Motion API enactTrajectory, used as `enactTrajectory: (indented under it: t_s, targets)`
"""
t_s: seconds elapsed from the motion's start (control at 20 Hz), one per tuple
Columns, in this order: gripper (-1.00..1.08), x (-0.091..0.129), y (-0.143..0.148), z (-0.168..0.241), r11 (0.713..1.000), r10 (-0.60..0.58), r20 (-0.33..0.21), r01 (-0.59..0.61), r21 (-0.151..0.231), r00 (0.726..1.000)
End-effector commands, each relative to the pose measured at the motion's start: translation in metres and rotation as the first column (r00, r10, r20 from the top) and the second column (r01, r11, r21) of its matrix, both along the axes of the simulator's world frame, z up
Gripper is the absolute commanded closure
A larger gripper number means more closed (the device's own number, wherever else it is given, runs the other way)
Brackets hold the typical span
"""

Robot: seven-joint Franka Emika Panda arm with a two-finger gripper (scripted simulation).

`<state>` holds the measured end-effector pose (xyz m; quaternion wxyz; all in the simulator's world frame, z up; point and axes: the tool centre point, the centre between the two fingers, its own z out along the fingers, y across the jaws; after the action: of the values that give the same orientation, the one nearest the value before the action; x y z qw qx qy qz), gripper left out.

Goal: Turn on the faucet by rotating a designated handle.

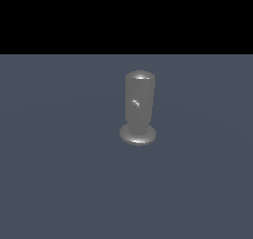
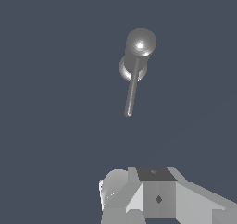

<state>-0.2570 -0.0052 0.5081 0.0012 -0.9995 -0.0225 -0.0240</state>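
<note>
The faucet (image 1: 139,104) is a dull grey upright cylinder with a domed top on a round disc foot (image 1: 138,134), standing near the middle of the exterior view. Its handle (image 1: 136,103) points toward that camera and shows only as a small bright stub. In the wrist view the faucet (image 2: 140,42) is seen from above, and the handle (image 2: 132,90) is a long thin rod reaching out from it toward my gripper. Pale blocky parts of my gripper (image 2: 155,195) fill the picture's edge, well apart from the rod's round end. Its fingertips are not clearly shown. The exterior view has no arm in it.
A flat blue-grey floor (image 1: 59,183) surrounds the faucet on all sides. Beyond its far edge is only black background.
</note>
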Motion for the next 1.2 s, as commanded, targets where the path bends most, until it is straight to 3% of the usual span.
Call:
enactTrajectory:
  t_s: [0.0, 0.55, 1.15]
  targets:
    - [1.08, 0.000, 0.000, 0.000, 1.000, 0.000, 0.000, 0.000, 0.000, 1.000]
    - [1.08, 0.005, 0.005, -0.030, 1.000, -0.021, -0.005, 0.021, 0.000, 1.000]
    - [1.08, 0.021, 0.020, -0.126, 0.996, -0.088, -0.021, 0.088, -0.001, 0.996]
